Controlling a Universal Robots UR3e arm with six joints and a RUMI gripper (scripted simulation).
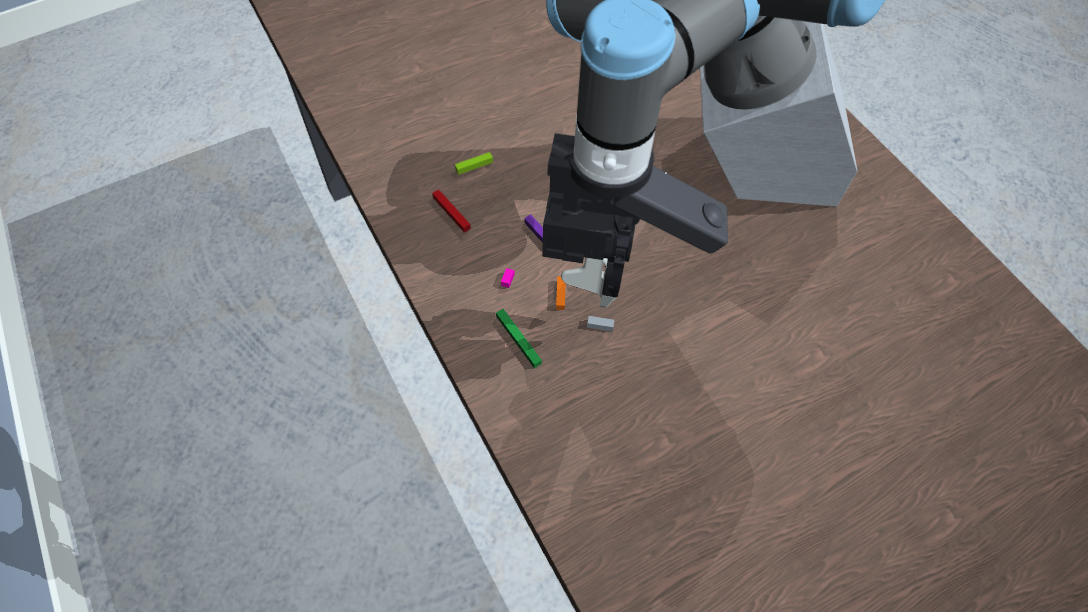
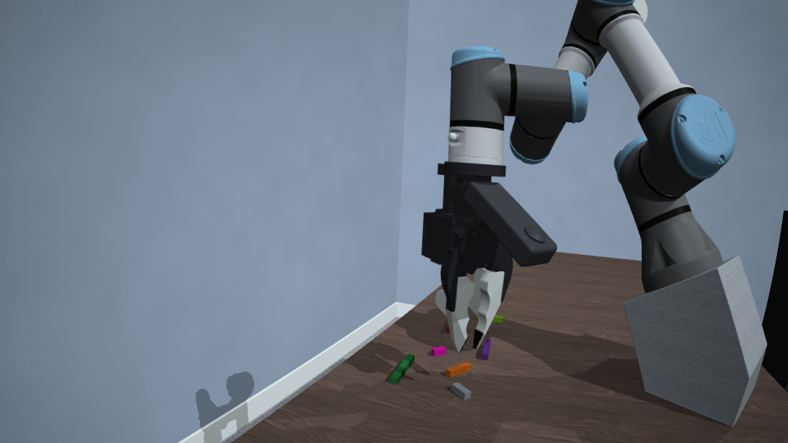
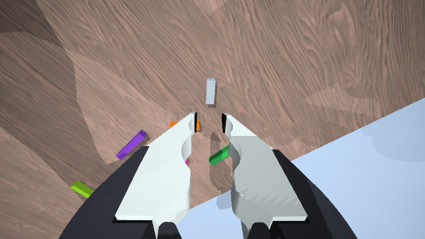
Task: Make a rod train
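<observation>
The green rod lies flat near the table's left edge. The orange rod lies just beside it, and the grey rod a little farther on. The magenta rod, purple rod, red rod and lime rod lie scattered behind. My gripper hangs above the table near the orange rod. Its fingers are drawn close with a narrow empty gap between them.
The arm's grey base block stands at the back right of the wooden table. The table's left edge runs close to the green rod, with a wall beyond it.
</observation>
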